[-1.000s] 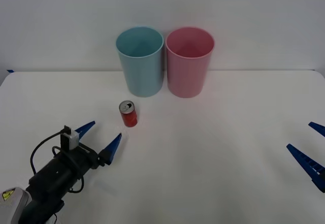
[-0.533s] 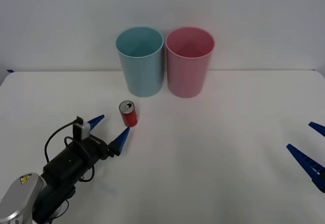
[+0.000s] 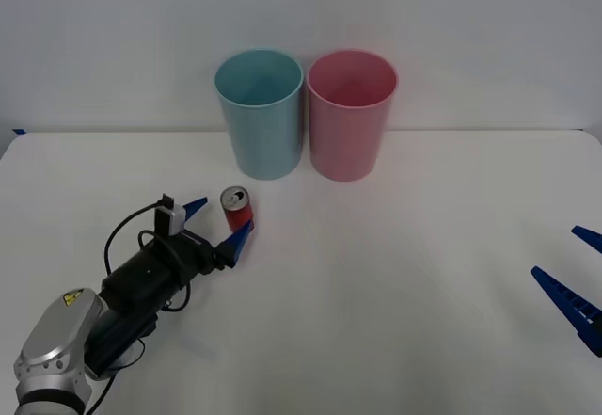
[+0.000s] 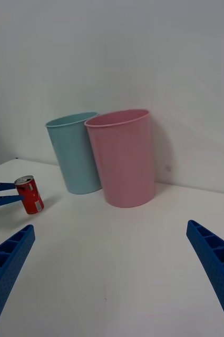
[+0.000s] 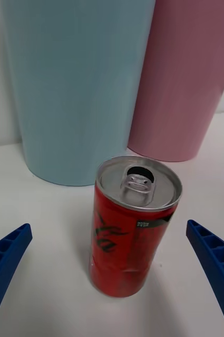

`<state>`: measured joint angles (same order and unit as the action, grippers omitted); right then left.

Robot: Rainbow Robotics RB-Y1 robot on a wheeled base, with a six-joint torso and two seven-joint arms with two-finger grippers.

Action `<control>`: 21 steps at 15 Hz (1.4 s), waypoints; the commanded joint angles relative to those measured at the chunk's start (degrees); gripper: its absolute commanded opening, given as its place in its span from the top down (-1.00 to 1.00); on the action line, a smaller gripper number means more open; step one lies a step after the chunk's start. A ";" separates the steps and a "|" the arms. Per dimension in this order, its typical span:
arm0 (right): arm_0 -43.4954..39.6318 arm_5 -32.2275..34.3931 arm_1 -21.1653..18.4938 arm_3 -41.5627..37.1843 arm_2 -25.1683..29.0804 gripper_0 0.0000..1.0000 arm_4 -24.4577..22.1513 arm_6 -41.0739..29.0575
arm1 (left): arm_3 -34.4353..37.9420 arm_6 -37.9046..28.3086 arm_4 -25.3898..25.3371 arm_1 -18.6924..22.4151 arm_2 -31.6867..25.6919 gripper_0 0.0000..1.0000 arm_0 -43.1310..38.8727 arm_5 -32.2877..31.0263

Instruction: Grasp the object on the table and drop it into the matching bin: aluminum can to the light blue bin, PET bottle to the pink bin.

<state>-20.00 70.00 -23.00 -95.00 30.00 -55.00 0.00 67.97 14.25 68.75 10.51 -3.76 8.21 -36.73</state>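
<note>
A small red aluminum can (image 3: 237,211) (image 5: 132,231) (image 4: 29,195) with a silver top stands upright on the white table (image 3: 395,283). My left gripper (image 3: 218,222) is open, one blue fingertip on each side of the can, not touching it. Behind the can stand the light blue bin (image 3: 261,113) (image 5: 75,84) (image 4: 75,152) and, to its right, the pink bin (image 3: 351,114) (image 5: 188,79) (image 4: 123,157), both upright and side by side. My right gripper (image 3: 578,279) waits open at the table's right edge, far from the can.
A plain white wall rises behind the bins. The left arm's body and black cable (image 3: 132,279) stretch over the table's near left. Wide bare tabletop lies between the can and the right gripper.
My left gripper has advanced forward and to the right, from short of the can to having its open fingertips on either side of it. The can, bins and right arm have not moved.
</note>
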 commanded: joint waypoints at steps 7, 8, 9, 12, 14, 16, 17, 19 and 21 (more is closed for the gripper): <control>0.00 0.00 0.00 0.00 0.00 -1.00 0.00 0.00 | -7.32 1.39 1.48 -2.25 0.25 -1.00 6.65 3.24; 0.00 0.00 0.00 0.00 0.00 -1.00 0.00 0.00 | -7.32 1.48 1.92 -2.42 0.25 -1.00 6.74 3.42; 0.00 0.00 0.00 0.00 0.00 -1.00 0.00 0.00 | -7.32 1.48 2.09 -2.42 0.25 -1.00 6.91 3.50; 0.00 0.00 0.00 0.00 0.00 -1.00 0.00 0.00 | -7.32 1.57 2.09 -2.42 0.42 -0.20 7.00 3.86; 0.00 0.00 0.00 0.00 0.00 -1.00 0.00 0.00 | -7.32 1.83 2.18 -2.42 0.51 1.00 7.09 3.94; 0.00 0.00 0.00 0.00 0.00 -1.00 0.00 0.00 | -7.32 1.92 2.27 -2.42 0.60 1.00 7.17 3.94; 0.00 0.00 0.00 0.00 0.00 -1.00 0.00 0.00 | -7.32 1.92 2.27 -2.42 0.77 1.00 7.09 4.21; 0.00 0.00 0.00 0.00 0.00 -1.00 0.00 0.00 | -7.32 1.83 2.18 -2.42 1.39 1.00 7.17 4.82; 0.00 0.00 0.00 0.00 0.00 -1.00 0.00 0.00 | -7.32 1.65 2.18 -2.34 1.56 1.00 7.17 4.82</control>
<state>-20.00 70.00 -23.00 -95.00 30.00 -55.00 0.00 60.63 15.98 70.95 8.11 -2.21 15.44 -31.90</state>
